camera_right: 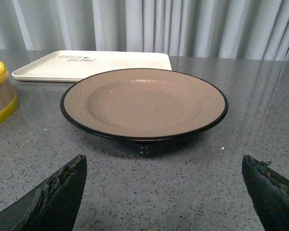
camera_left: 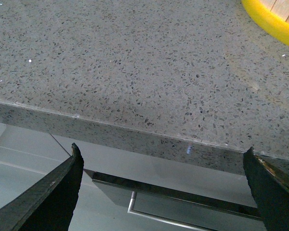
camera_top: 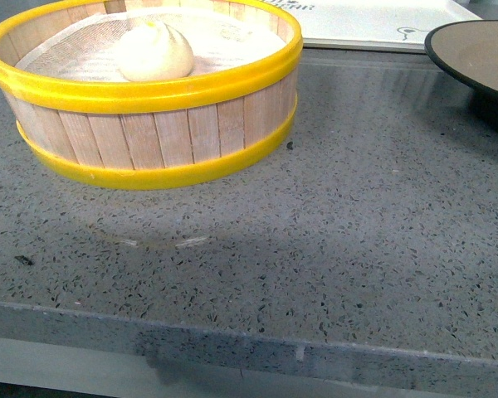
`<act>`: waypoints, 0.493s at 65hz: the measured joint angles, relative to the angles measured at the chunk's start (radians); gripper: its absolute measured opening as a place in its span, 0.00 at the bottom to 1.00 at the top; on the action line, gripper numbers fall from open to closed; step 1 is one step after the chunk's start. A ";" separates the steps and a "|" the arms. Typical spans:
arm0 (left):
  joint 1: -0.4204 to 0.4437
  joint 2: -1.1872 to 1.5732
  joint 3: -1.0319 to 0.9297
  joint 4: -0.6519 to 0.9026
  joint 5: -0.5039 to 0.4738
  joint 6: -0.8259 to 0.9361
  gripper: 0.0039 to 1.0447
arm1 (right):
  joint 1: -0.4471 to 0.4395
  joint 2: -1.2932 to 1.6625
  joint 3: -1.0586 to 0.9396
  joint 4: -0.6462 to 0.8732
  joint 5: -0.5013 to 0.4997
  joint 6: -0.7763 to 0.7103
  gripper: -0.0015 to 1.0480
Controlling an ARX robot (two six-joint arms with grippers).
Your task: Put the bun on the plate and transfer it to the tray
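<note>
The left gripper [camera_left: 161, 190] hangs over the near edge of the speckled grey counter [camera_left: 135, 62], jaws spread wide with nothing between them. The right gripper [camera_right: 164, 192], equally wide and holding nothing, faces the one plate [camera_right: 144, 103] on the right. The one bun [camera_top: 154, 51] lies in the single steamer basket [camera_top: 149, 133] on the left, apart from the plate, with the one tray [camera_right: 91, 65] flat on the far side behind them

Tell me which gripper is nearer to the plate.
Right. The right gripper is open just short of the plate, facing it. The left gripper is open over the counter's front edge near the basket; its view shows no plate.
</note>
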 joint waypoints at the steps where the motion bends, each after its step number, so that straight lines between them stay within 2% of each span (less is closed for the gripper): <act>1: 0.008 0.002 0.005 0.001 0.006 -0.003 0.94 | 0.000 0.000 0.000 0.000 0.000 0.000 0.91; 8: 0.042 0.020 0.050 0.040 0.033 -0.013 0.94 | 0.000 0.000 0.000 0.000 0.001 0.000 0.91; 17: 0.039 0.095 0.107 0.127 0.040 -0.017 0.94 | 0.000 0.000 0.000 0.000 0.001 0.000 0.91; 26: -0.023 0.257 0.182 0.250 0.016 0.000 0.94 | 0.000 0.000 0.000 0.000 0.001 0.000 0.91; 32: -0.112 0.457 0.311 0.358 0.001 0.018 0.94 | 0.000 0.000 0.000 0.000 0.001 0.000 0.91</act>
